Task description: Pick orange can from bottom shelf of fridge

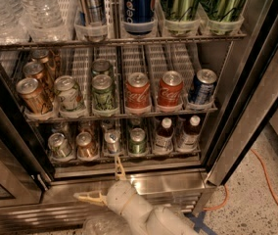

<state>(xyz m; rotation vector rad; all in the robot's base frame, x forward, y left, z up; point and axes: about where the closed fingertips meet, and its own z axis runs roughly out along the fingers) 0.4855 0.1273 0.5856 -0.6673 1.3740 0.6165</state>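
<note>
The fridge (256, 106) stands open in front of me. Its bottom shelf (124, 156) holds a row of small short cans and two brown white-capped bottles (176, 135). The orange can (86, 146) stands second from the left in that row, copper-orange with a silver lid. My gripper (105, 180) is low in front of the steel base panel (168, 185), below and just right of the orange can. Its two cream fingers are spread apart and hold nothing; one finger (119, 169) points up toward the shelf edge, the other (89, 197) points left.
The middle rack holds bronze-gold cans (31, 94), green cans (104, 93), two red Coca-Cola cans (153, 93) and a blue can (201, 86). The top rack holds water bottles (16, 9) and tall cans. An orange cable (266, 180) lies on the speckled floor at right.
</note>
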